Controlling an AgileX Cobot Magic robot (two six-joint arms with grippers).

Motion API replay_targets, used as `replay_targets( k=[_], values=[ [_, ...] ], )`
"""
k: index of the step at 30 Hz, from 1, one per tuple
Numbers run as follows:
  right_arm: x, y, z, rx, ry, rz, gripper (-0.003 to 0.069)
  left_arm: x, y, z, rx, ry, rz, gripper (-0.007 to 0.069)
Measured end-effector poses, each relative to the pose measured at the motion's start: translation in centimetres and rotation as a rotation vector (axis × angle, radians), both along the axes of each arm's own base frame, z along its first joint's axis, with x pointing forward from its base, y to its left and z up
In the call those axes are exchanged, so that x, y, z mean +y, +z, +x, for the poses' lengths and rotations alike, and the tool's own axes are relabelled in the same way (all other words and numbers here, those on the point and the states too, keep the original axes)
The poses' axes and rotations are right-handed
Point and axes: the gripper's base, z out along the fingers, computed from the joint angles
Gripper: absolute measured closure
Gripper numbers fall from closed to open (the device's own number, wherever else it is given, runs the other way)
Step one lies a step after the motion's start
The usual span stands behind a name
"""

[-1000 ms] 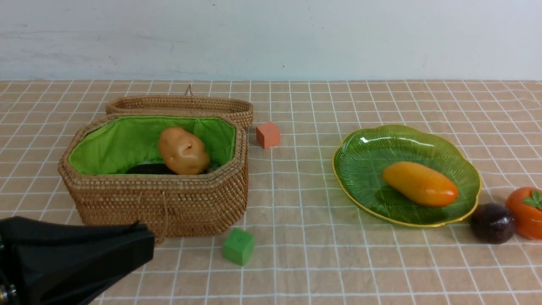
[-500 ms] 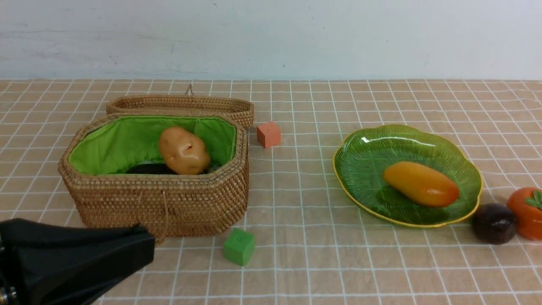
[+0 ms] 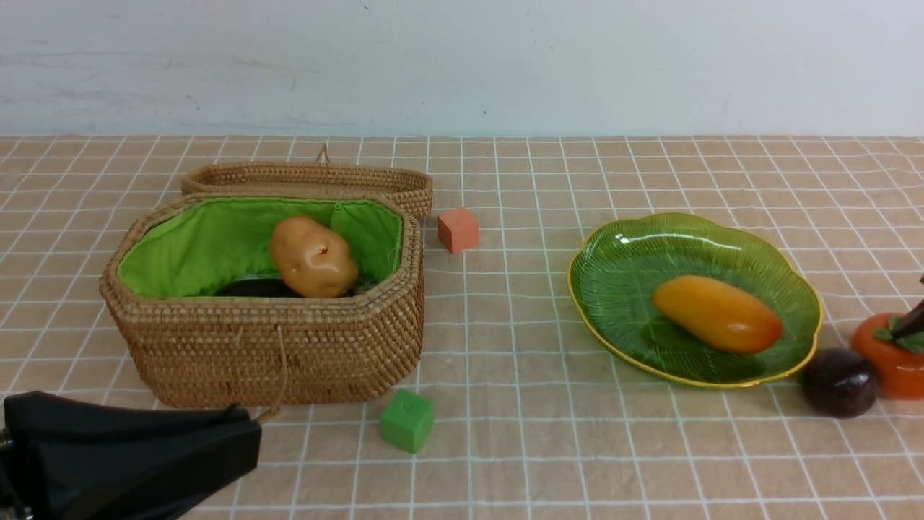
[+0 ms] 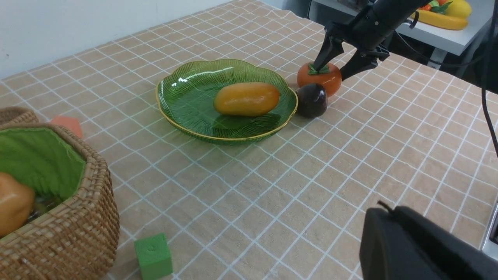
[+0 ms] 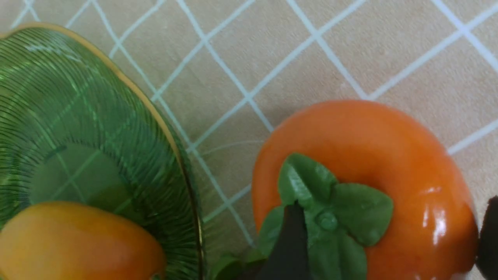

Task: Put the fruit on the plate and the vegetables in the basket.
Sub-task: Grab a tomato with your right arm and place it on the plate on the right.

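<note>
Front view: a glossy, round orange persimmon (image 3: 884, 368) sits on checked cloth (image 3: 505, 361) near the right rim of the ribbed green plate (image 3: 592, 318), on my right side; my left gripper (image 3: 144, 451) is shut, well apart, by the wicker basket (image 3: 289, 347). Left wrist view: my right gripper (image 4: 330, 72) hangs wide, one black finger over the leafy crown, the other beyond the fruit's flank. Right wrist view: the squat fruit lies directly below, ungripped.

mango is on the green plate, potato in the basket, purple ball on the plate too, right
No. The purple ball lies on the tablecloth just outside the plate, beside its rim; the front view shows it. The mango and potato are where you say.
</note>
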Motion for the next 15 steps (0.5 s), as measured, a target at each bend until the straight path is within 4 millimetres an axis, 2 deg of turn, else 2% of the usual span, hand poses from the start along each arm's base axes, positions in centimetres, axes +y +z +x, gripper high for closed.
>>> replay_targets(
  k=[6, 15],
  values=[
    [-0.1, 0.0, 0.1, -0.015, -0.003, -0.007, 0.0067, 0.0, 0.0, 0.0, 0.000, 0.000, 0.000, 0.0631],
    [-0.4, -1.8, 0.8, 0.003, -0.023, 0.004, 0.0067, 0.0, 0.0, 0.0, 0.001, 0.000, -0.001, 0.0631]
  ],
)
